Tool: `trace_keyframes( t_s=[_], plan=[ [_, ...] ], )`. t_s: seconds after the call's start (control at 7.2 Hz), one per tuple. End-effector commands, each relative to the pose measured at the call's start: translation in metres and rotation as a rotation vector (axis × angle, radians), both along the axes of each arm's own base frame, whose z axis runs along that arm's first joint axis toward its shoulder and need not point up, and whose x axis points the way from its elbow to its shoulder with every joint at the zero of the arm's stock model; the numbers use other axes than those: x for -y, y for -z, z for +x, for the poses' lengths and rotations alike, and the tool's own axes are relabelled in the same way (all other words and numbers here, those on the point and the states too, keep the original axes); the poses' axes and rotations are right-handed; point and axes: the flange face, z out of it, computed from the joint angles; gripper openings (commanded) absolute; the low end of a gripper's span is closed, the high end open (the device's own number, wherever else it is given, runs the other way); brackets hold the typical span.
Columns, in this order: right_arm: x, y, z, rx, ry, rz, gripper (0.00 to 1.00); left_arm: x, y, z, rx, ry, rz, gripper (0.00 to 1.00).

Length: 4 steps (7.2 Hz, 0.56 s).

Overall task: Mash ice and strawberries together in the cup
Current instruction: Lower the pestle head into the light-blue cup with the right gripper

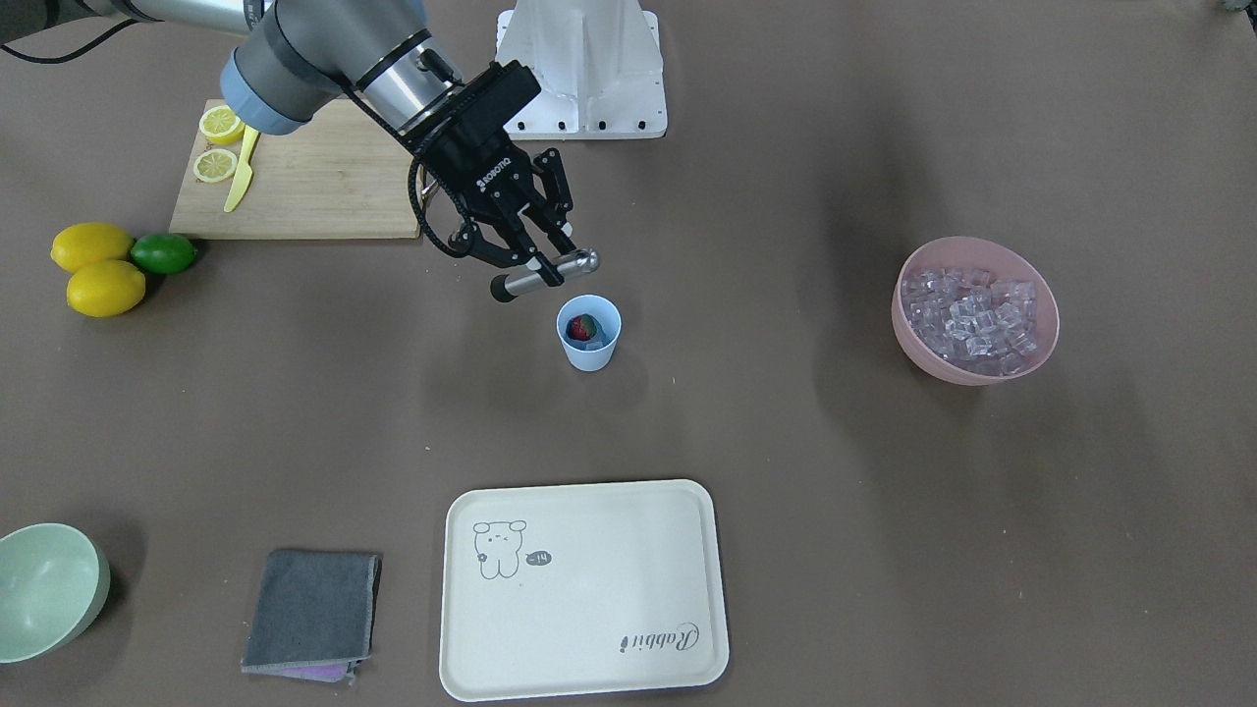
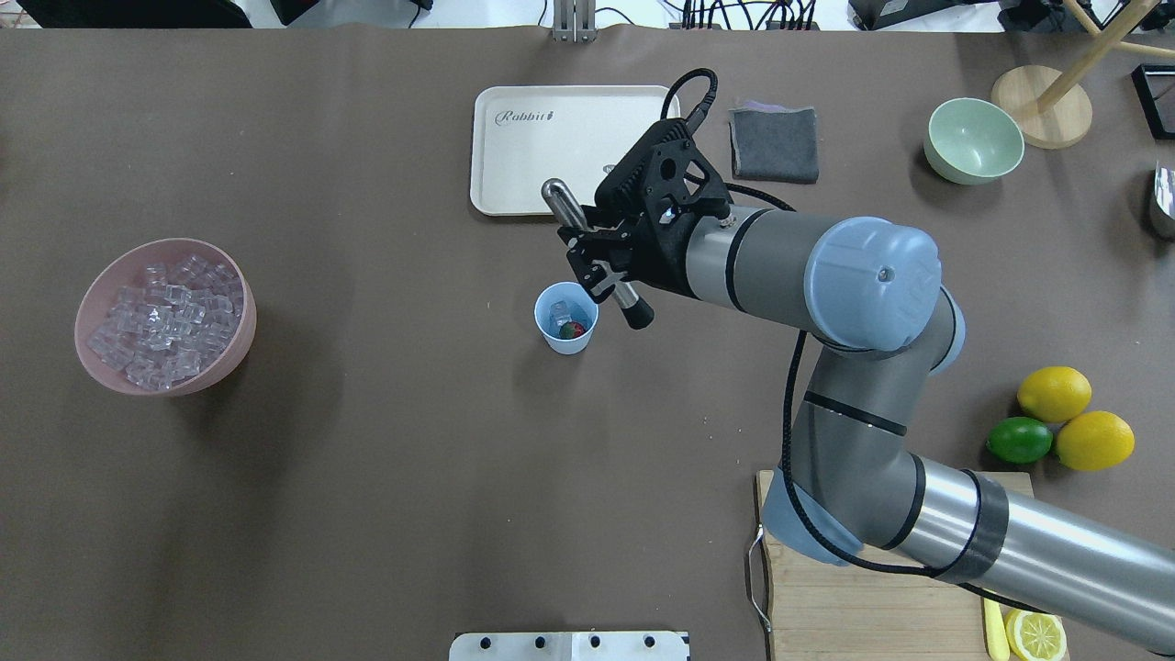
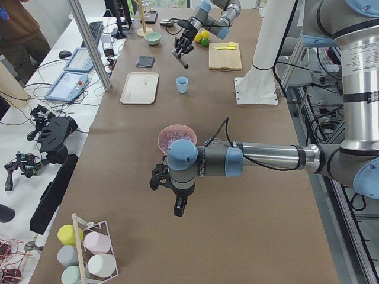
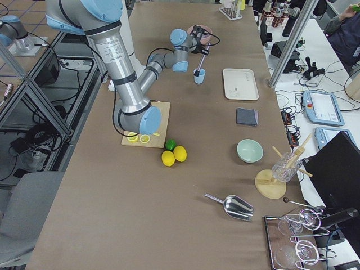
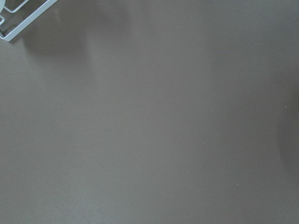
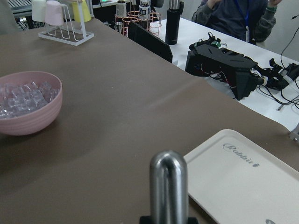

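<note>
The light-blue cup [image 1: 589, 334] stands mid-table, also in the overhead view [image 2: 566, 318]. Inside lie a red strawberry [image 1: 583, 327] with a green cap and some clear ice [image 2: 559, 317]. My right gripper [image 1: 548, 272] is shut on a metal muddler [image 1: 581, 261] with a black end. It holds the muddler tilted in the air just above and beside the cup, outside it. The muddler's silver end shows at the bottom of the right wrist view [image 6: 168, 186]. My left gripper [image 3: 179, 207] shows only in the exterior left view, over bare table. I cannot tell if it is open or shut.
A pink bowl [image 1: 1041, 295] of ice cubes [image 1: 972, 314] sits toward my left. A cream tray [image 1: 584, 589], grey cloth [image 1: 312, 609] and pale green bowl [image 1: 44, 589] lie at the far side. A cutting board [image 1: 304, 187], lemons [image 1: 93, 265] and a lime [image 1: 163, 253] are on my right.
</note>
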Motion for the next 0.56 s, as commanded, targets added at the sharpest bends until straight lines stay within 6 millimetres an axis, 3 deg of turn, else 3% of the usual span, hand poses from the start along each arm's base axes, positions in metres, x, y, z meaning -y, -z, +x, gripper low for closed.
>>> trace_keyframes(
  t_s=[0.0, 0.14, 0.42],
  plan=[
    [-0.018, 0.006, -0.045, 0.109, -0.032, 0.057, 0.00, -0.001, 0.000, -0.001, 0.000, 0.000, 0.001, 0.99],
    [-0.019, -0.005, -0.059, 0.150, -0.053, 0.082, 0.00, -0.006, -0.004, 0.000, 0.000, 0.000, -0.001, 0.99],
    [-0.014, 0.006, -0.052, 0.156, -0.074, 0.155, 0.00, -0.028, -0.018, 0.001, 0.003, 0.004, 0.045, 0.99]
  ],
)
